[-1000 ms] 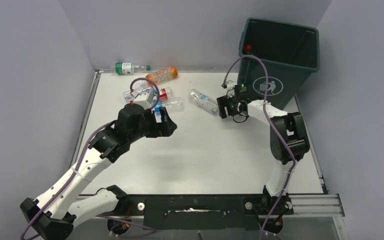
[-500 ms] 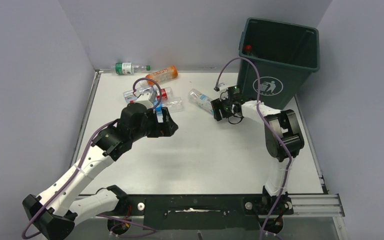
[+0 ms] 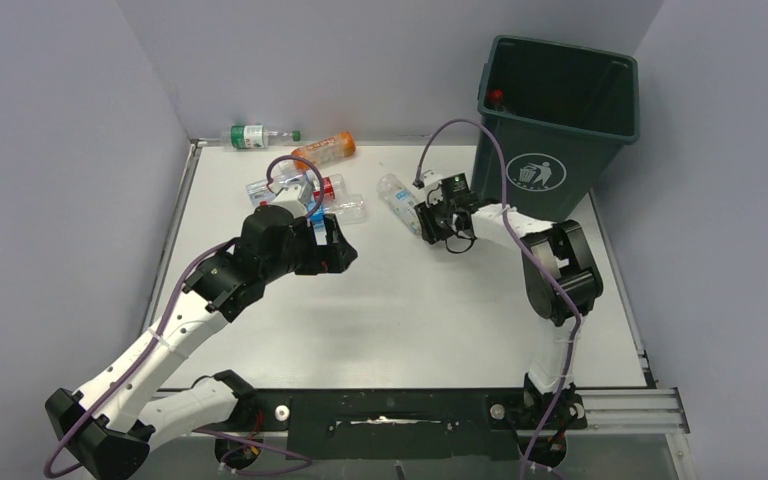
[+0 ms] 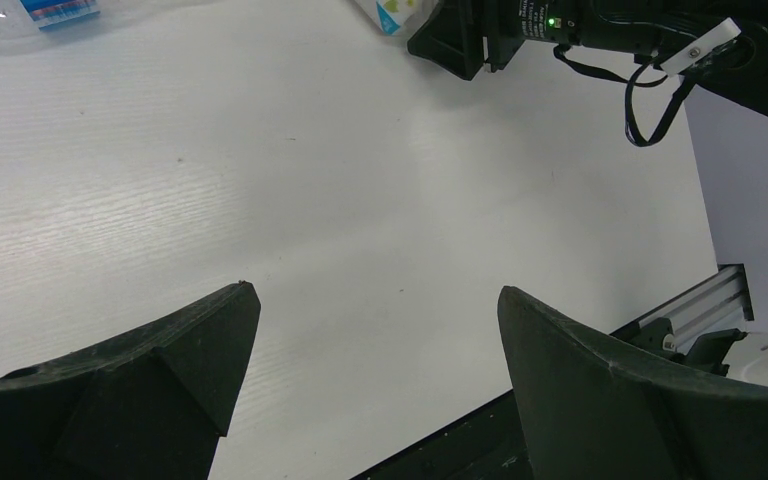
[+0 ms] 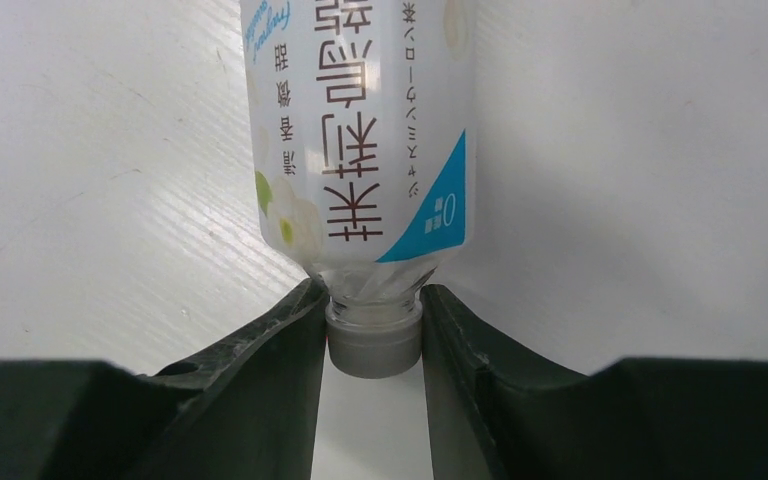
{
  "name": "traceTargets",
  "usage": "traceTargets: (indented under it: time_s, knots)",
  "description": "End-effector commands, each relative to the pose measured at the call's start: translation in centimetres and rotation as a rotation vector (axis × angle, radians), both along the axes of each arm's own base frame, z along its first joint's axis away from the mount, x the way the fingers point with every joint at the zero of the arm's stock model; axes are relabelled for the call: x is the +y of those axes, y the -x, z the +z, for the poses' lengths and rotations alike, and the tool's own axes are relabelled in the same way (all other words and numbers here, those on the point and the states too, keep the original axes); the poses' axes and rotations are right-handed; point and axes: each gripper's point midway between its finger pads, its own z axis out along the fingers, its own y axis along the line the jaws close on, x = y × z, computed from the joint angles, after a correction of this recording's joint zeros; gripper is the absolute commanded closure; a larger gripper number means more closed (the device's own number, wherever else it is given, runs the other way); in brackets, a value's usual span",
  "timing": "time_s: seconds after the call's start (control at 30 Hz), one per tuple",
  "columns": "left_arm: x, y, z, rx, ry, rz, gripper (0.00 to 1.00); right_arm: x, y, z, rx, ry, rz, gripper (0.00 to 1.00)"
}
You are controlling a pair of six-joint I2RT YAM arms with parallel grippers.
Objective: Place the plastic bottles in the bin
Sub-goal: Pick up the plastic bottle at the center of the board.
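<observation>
White table (image 3: 410, 320), and every bottle on it lies on its side up at the far end. There's an orange bottle (image 3: 326, 149) by the back edge, a huddle of clear bottles (image 3: 340, 208) with red and blue labels just nearer, and one white-labelled bottle (image 3: 400, 198) apart to their right. A green-labelled bottle (image 3: 251, 136) lies at the far left corner, right on the back edge.

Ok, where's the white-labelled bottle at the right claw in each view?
Top external: the white-labelled bottle lies near centre, left of the bin.
Left wrist: only a corner, at the top edge.
Right wrist: centre, cap nearest the camera.
Shared landmark: the right claw, shut on its cap.
</observation>
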Motion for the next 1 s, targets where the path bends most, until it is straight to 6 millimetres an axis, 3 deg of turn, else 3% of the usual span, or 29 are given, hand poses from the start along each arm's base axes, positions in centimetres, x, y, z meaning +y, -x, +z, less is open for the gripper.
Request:
traceTargets:
  time_s: [0.0, 0.2, 0.37, 0.77, 0.97]
  knots:
    - [-0.8, -0.8, 2.3, -0.075, 0.059, -0.011, 0.09, 0.5, -0.5, 2.3, -0.064, 0.011, -0.004, 0.71]
    - [-0.8, -0.6, 2.0, -0.074, 0.064, -0.019, 0.09, 1.0, 1.3, 5.7, -0.102, 0.016, -0.021, 0.73]
    - [-0.9, -0.6, 1.9, -0.071, 0.061, -0.025, 0.09, 1.2, 2.0, 11.2, -0.185, 0.003, -0.035, 0.73]
    - [-0.8, -0.4, 1.9, -0.074, 0.064, -0.022, 0.09, 0.0, 2.0, 27.8, -0.478, -0.094, -0.094, 0.73]
    - [-0.5, 0.0, 1.7, -0.069, 0.061, -0.025, 0.09, -2.8, 1.6, 36.0, -0.659, -0.131, -0.185, 0.72]
